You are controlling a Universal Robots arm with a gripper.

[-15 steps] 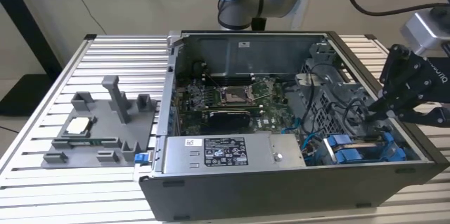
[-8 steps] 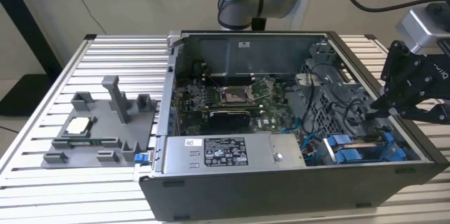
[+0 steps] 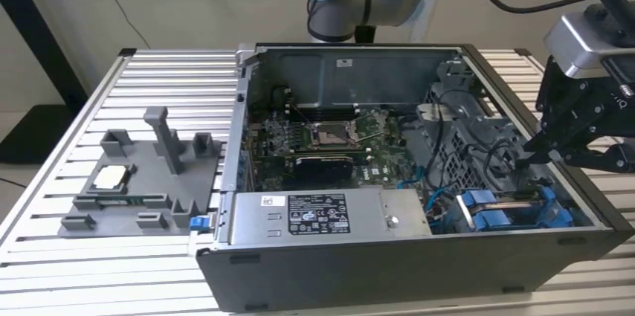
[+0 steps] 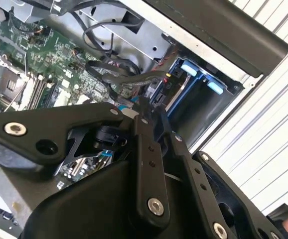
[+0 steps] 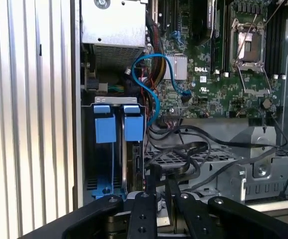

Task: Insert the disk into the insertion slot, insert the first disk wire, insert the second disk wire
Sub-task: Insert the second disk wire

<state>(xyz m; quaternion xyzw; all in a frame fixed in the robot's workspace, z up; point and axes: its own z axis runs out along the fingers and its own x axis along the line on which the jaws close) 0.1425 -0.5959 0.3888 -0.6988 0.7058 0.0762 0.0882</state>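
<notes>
Nearby, black cables (image 5: 194, 149) beside gripper (image 5: 160, 181)

Ribbed metal tabletop (image 3: 59, 160) carries open computer case (image 3: 397, 271) toward exterior view's right, and grey parts tray (image 3: 149, 182) just beside it on exterior view's left.

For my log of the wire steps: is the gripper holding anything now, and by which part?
It cannot be told. The black gripper hangs at the loose black cables beside the silvery-grey disk in its blue carrier; any grasp is hidden.
</notes>
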